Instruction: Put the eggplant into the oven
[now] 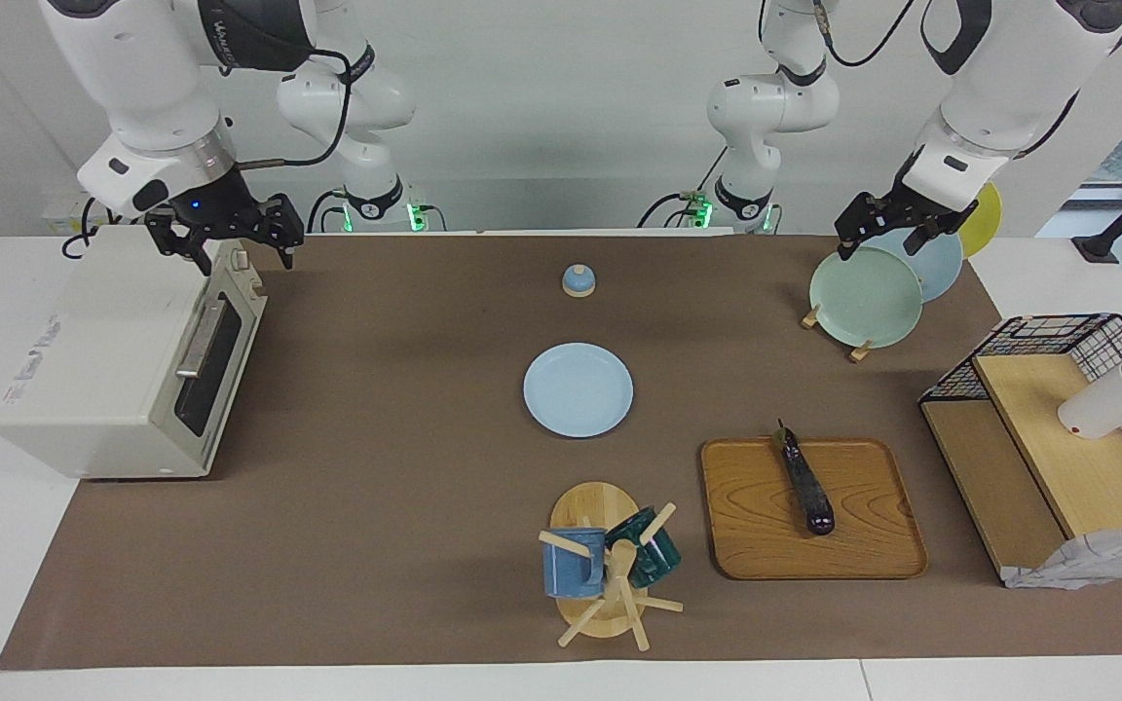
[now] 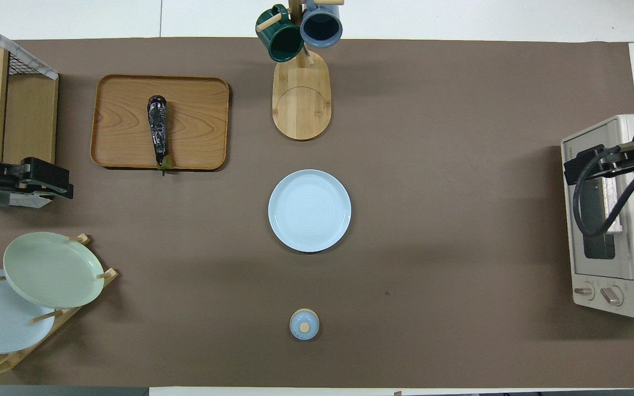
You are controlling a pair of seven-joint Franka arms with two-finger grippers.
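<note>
From the facing view, the eggplant [image 1: 805, 482] lies flat on a wooden tray [image 1: 873, 545] toward the left arm's end of the table, its stem end pointing toward the robots; lying loose like that it looks easy to take across its slim body. The oven [image 1: 113, 375] sits at the right arm's end, its glass door up and closed, so by my reading the door has to come down before anything can go in. That would explain the poses: the right gripper [image 1: 242, 245] hangs over the oven's top edge away from the knob end, wrist bent down, fingers spread and holding nothing, well placed for the door handle. The left gripper [image 1: 887, 229] hovers beside the plate rack [image 1: 858, 346] with its green plate [image 1: 865, 297], fingers apart and empty, well apart from the eggplant. A light blue plate [image 1: 578, 389] lies mid-table, with a small lidded jar [image 1: 578, 280] nearer the robots and a mug stand [image 1: 610, 565] farther from them; a wire-frame shelf [image 1: 1048, 458] stands beside the tray. From the overhead view, the eggplant [image 2: 157, 132] lies crosswise on the tray [image 2: 196, 110], its stem just over the tray's nearer rim. The left gripper [image 2: 36, 184] shows between tray and rack; the right gripper [image 2: 589, 165] covers part of the oven [image 2: 608, 275], whose knobs sit at the end nearest the robots.
</note>
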